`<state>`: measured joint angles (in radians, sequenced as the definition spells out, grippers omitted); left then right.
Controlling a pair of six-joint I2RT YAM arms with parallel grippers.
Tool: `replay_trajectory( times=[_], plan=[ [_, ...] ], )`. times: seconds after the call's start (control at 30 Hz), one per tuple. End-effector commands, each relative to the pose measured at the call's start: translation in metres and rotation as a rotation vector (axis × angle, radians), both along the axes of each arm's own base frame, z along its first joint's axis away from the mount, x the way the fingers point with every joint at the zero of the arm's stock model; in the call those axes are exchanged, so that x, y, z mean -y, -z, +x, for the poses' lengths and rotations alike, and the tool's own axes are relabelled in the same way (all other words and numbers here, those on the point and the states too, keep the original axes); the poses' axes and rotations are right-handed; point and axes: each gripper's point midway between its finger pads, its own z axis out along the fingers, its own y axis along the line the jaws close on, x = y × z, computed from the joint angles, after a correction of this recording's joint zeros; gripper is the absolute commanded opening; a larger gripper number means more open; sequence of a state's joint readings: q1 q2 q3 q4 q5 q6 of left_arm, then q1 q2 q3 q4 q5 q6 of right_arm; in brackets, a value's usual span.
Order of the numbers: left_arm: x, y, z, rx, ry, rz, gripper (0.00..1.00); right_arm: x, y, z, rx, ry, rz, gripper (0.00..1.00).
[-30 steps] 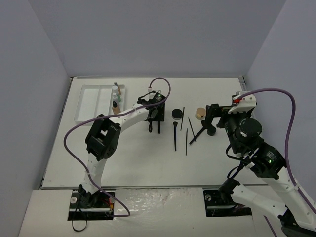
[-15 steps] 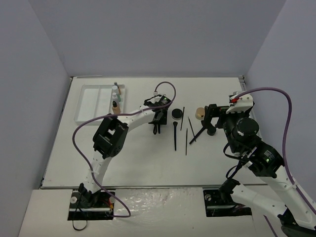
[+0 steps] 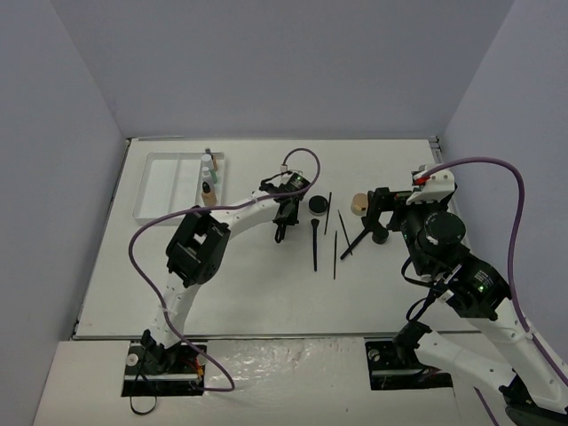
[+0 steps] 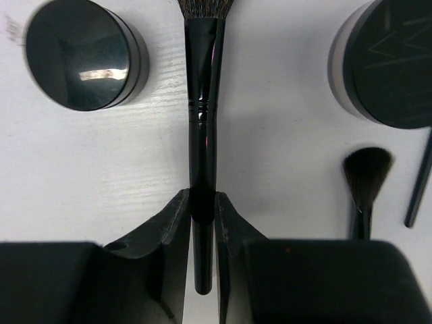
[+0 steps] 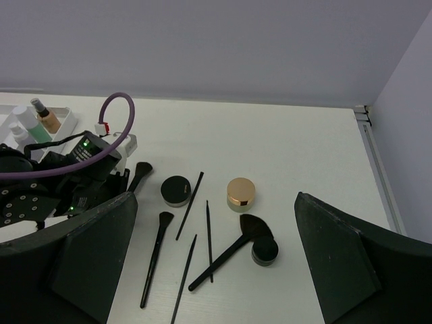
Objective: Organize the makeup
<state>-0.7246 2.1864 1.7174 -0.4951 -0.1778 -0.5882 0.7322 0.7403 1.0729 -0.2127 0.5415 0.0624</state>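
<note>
My left gripper (image 4: 202, 202) is shut on the handle of a black brush (image 4: 204, 81) that points away from the wrist, its bristles at the top edge. Round black jars sit at its left (image 4: 81, 54) and right (image 4: 388, 64). A smaller brush (image 4: 368, 175) lies at the right. From above, the left gripper (image 3: 282, 222) is beside a black jar (image 3: 317, 206). My right gripper (image 5: 214, 197) is open and high over a tan compact (image 5: 241, 194), a fan brush (image 5: 236, 246), another jar (image 5: 264, 251) and thin pencils (image 5: 208, 239).
A white tray (image 3: 164, 182) stands at the back left, with small bottles (image 3: 207, 177) in its right compartment. The left arm's purple cable (image 3: 302, 160) loops above the wrist. The right arm (image 3: 435, 235) hangs over the table's right side.
The left gripper moved a little to the right and its jaws closed onto the brush handle. The right arm has barely moved.
</note>
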Motion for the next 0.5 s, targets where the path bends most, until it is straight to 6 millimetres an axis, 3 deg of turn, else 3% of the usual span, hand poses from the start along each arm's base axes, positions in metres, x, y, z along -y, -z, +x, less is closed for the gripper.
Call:
replay_trajectory(
  times=[0.0,0.1,0.27,0.37,0.47],
  plan=[
    [-0.013,-0.137,0.018,0.262,0.035,-0.077,0.00,-0.001,-0.016,0.003,0.049,0.004,0.046,1.00],
    [-0.043,-0.173,0.025,0.326,0.011,-0.067,0.00,-0.001,-0.017,0.003,0.049,0.002,0.040,1.00],
    [-0.134,-0.231,0.043,0.422,-0.081,-0.087,0.00,-0.006,-0.018,0.004,0.048,-0.020,0.031,1.00],
    [-0.179,-0.250,0.050,0.457,-0.102,-0.091,0.00,-0.008,-0.017,0.006,0.047,-0.023,0.021,1.00],
    [-0.219,-0.253,0.058,0.468,-0.097,-0.048,0.00,-0.010,-0.016,0.008,0.043,-0.029,0.013,1.00]
  ],
)
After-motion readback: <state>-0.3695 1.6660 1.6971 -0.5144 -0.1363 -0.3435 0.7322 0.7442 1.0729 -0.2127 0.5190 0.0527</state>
